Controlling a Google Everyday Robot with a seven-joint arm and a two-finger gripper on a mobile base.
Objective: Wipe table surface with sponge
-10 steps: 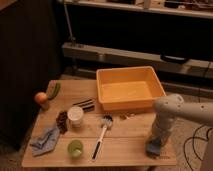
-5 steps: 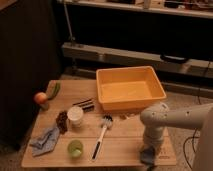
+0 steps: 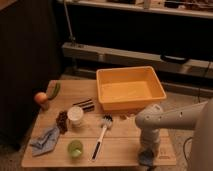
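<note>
Dim room, dark shelving behind, and in front a light wooden table surface [image 3: 122, 142] with plank seams, crowded toward the left and middle. Orange tub [image 3: 130, 89] at the back right; white-handled dish brush [image 3: 100, 136] lying near the centre; green cup [image 3: 75, 148] and blue-grey rag [image 3: 45, 140] toward the front left; white cup [image 3: 75, 114] beside a dark clump; a peach-coloured fruit [image 3: 40, 98] at the far left edge.

Gripper [image 3: 148, 153] pointed straight down at the front right corner, fingers pressed together on the sponge [image 3: 147, 159], a blue-grey block pinned flat against the wood just beside the front edge (only its lower part showing under the wrist).

Judged to be mid-wipe. To do it well: keep even downward pressure so the whole face of the sponge stays in contact, not just one edge. Sweep in straight overlapping passes along the plank seams. Hold the wrist vertical to stop the sponge rolling or slipping free. Stay inside the table edge here, since the sponge sits very close to the drop. Probably best to work the bare right-hand strip first, turning short of the brush and the tub wall rather than shoving either aside.
</note>
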